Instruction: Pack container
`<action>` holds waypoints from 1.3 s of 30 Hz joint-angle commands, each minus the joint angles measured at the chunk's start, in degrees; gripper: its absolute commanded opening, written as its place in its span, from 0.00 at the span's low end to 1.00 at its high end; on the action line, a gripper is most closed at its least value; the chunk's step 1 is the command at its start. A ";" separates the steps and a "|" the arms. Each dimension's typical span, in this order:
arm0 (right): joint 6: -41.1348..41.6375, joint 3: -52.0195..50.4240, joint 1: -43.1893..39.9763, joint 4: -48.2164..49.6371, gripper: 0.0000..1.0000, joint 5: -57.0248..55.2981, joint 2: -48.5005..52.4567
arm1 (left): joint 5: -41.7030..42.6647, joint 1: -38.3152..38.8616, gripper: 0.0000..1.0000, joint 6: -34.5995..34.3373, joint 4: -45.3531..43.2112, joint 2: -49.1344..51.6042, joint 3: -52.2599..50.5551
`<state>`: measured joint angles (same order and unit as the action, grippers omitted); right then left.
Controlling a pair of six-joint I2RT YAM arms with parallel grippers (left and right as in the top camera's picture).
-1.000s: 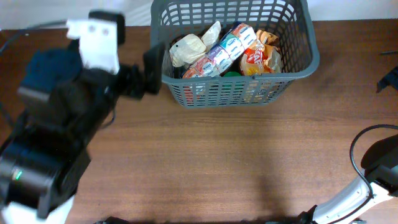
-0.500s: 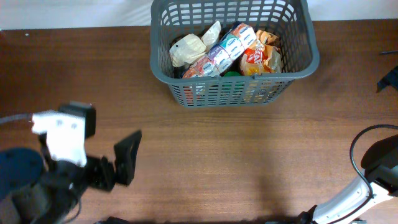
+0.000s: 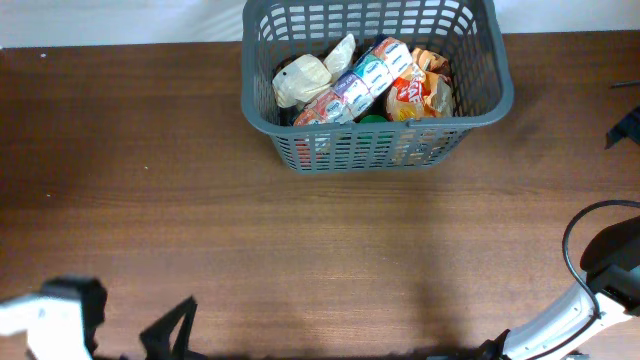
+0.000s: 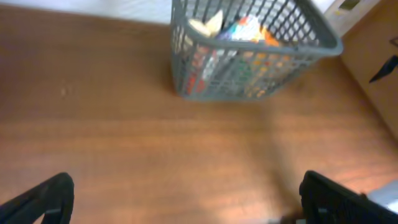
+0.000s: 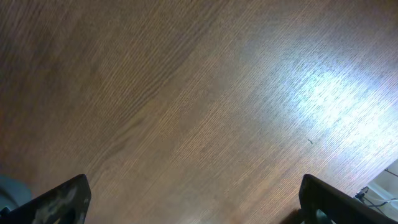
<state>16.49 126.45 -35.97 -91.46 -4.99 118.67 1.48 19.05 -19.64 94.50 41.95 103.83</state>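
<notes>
The left gripper has drawn back from mid-left to the lower-left corner of the overhead frame, jaws spread wide and empty, while the container stays at the upper centre of the table. The right gripper also gapes wide over bare wood. There is one container, holding at least four things: a pale bag, a long striped pack, an orange packet and a green item.

A brown wooden table was seen, its grain running crosswise. A white backdrop was seen behind its far edge, and a small black object (too cut off to identify) at its right edge.
</notes>
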 commanded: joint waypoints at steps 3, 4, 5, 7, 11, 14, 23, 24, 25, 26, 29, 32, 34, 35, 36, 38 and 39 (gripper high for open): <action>0.52 -0.26 -0.11 0.00 0.99 -0.09 -0.24 | -0.39 -0.09 0.99 -1.97 2.16 -0.39 0.09; 0.52 -0.26 -0.11 0.00 0.99 -0.09 -0.24 | -0.37 -0.07 0.99 -1.99 2.16 -0.39 0.07; 0.52 -0.26 -0.11 0.00 0.99 -0.09 -0.24 | -0.37 -0.04 0.99 -1.99 2.16 -0.39 0.07; 0.52 -0.26 -0.11 0.00 0.99 -0.09 -0.24 | -0.46 -0.07 0.99 -1.84 2.16 -0.39 0.07; 0.52 -0.26 -0.11 0.00 0.99 -0.09 -0.24 | -0.44 -0.07 0.99 -1.31 2.16 -0.37 -0.13; 0.52 -0.26 -0.11 0.00 0.99 -0.09 -0.24 | -0.42 -0.07 0.99 0.15 2.16 -0.37 -1.55; 0.52 -0.26 -0.11 0.00 0.99 -0.09 -0.24 | -1.31 -0.07 0.99 9.01 -1.53 -0.37 -9.18; 0.52 -0.26 -0.11 0.00 0.99 -0.09 -0.24 | -1.29 -0.07 0.99 10.12 -3.02 -0.37 -10.16; 0.52 -0.26 -0.11 0.00 0.99 -0.09 -0.24 | -1.27 -0.07 0.99 11.54 -5.03 -0.37 -11.47; 0.52 -0.26 -0.11 0.00 0.98 -0.09 -0.24 | -1.25 -0.07 0.99 12.72 -6.86 -0.37 -12.68; 0.52 -0.26 -0.11 0.00 0.99 -0.09 -0.24 | 0.48 -0.07 0.99 17.05 -12.46 -0.46 -16.98; 0.52 -0.26 -0.09 0.00 0.99 -0.09 -0.24 | 1.79 -0.11 0.99 21.68 -17.68 -1.09 -21.51; 0.52 -0.26 -0.11 0.00 0.99 -0.09 -0.24 | 1.77 -0.39 0.99 23.56 -22.43 -2.47 -25.11; 0.52 -0.26 -0.09 0.00 0.99 -0.09 -0.24 | 1.79 -0.85 0.99 24.26 -24.96 -3.43 -26.95; 0.52 -0.26 -0.11 0.00 0.99 -0.09 -0.24 | 1.79 -1.46 0.99 24.90 -27.82 -4.72 -29.00; 0.52 -0.26 -0.11 0.00 0.99 -0.09 -0.24 | 3.32 -3.23 0.99 26.47 -33.53 -7.78 -33.57; 0.52 -0.26 -0.11 0.00 0.99 -0.09 -0.24 | 4.35 -4.20 0.99 27.12 -35.93 -9.33 -35.80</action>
<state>16.49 126.45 -35.97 -91.44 -5.02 118.67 3.03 17.02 2.44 61.95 37.12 72.58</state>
